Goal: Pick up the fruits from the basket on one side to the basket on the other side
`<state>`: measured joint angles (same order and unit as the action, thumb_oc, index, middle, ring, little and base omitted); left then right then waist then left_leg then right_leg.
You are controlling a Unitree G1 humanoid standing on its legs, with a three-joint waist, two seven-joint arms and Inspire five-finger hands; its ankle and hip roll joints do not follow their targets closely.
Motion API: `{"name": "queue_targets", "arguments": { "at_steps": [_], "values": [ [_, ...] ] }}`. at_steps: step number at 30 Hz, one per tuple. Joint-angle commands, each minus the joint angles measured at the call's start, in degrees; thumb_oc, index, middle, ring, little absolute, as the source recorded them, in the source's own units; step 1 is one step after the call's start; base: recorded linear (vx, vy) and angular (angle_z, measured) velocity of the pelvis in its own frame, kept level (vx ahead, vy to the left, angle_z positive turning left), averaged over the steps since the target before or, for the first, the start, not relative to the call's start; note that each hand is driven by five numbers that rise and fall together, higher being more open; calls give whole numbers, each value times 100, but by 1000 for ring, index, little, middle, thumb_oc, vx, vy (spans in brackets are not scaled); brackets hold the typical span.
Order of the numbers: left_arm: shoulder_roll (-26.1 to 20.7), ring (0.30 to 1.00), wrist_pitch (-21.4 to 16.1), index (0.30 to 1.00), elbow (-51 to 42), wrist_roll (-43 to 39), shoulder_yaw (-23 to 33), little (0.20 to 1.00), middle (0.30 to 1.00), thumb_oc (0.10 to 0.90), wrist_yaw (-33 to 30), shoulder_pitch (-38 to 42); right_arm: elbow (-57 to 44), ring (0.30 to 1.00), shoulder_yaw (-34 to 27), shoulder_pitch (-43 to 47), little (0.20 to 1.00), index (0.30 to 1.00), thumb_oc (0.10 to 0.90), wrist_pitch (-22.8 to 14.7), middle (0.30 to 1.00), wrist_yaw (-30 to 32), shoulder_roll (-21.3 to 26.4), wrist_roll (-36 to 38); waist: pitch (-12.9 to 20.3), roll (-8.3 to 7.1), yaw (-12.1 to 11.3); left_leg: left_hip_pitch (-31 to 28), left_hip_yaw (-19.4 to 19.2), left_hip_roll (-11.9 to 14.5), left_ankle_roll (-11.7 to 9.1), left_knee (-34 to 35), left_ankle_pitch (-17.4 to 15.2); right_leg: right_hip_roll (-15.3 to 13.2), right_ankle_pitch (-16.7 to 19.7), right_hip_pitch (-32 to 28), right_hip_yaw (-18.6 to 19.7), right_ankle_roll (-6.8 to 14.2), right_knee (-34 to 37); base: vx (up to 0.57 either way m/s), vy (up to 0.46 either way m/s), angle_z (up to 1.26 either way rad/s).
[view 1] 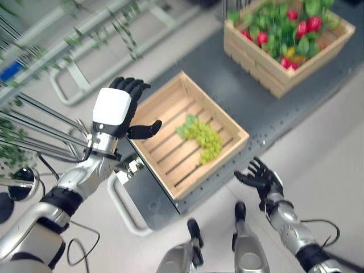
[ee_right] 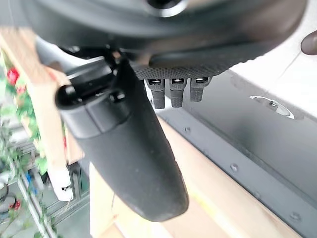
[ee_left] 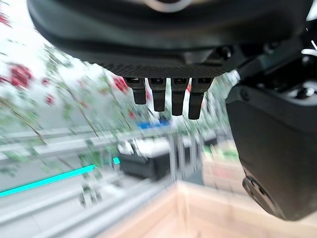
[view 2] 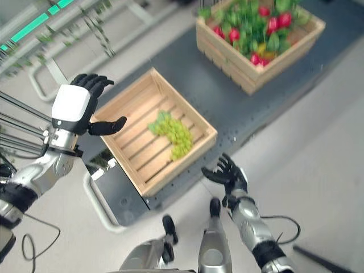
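Light: bright, even and diffuse across the head views.
Shadows: soft and faint; none hard-edged around either robot hand.
Glare: white back plate of the left robot hand (view 1: pixel 116 111) is nearly blown out.
Blur: left wrist view's background beyond the fingers is heavily smeared; the red-and-green crate (view 1: pixel 287 40) far from both hands is soft.

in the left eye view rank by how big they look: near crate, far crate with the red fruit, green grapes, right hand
1. near crate
2. far crate, partly cut off, so unsure against the first
3. green grapes and right hand look alike; the hand may be nearer the camera
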<state>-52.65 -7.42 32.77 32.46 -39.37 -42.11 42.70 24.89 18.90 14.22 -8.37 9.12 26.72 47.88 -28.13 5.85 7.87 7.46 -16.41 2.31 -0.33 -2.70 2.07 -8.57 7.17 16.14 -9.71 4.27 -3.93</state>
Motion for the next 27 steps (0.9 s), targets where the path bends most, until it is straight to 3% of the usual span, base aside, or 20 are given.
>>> {"name": "queue_targets", "arguments": {
  "at_steps": [1,10,19,24,27],
  "values": [
    [-550,900,428,900,-111,193,424,900,900,800,-553,583,-755,900,146,113,900,900,800,-612,900,-296,-42,168,-159,-376,23,876,-16,48,-176,-1552,-762,-38,-1212,144,-172,-242,-1223,-125,-9,-2],
    [-469,900,1040,900,14,341,102,900,900,800,-678,1442,-926,900,303,410,900,900,800,-505,900,92,-177,77,-166,-612,32,2095,-87,205,-58,-2343,-986,-30,-1308,1292,-55,-242,-1863,-64,6,4],
    [-427,900,1501,900,30,1009,-183,900,900,800,-984,2042,-909,900,330,533,900,900,800,-570,900,199,-136,73,-166,-730,72,2600,-95,284,-47,-2564,-991,72,-1258,1736,17,-236,-1948,1,6,-1],
    [-332,900,1516,900,60,1130,-341,900,900,800,-1034,2313,-926,900,409,622,900,900,800,-563,900,319,-155,94,-166,-788,77,2735,-86,304,-59,-2600,-972,128,-1221,1870,18,-228,-1959,6,-3,0],
    [-247,900,1419,900,34,1542,-475,900,900,800,-759,2442,-926,900,401,677,900,900,800,-588,900,381,-197,98,-166,-804,81,2810,-73,299,-55,-2625,-992,147,-1209,1963,31,-211,-1981,27,-15,0]
  ]
}}
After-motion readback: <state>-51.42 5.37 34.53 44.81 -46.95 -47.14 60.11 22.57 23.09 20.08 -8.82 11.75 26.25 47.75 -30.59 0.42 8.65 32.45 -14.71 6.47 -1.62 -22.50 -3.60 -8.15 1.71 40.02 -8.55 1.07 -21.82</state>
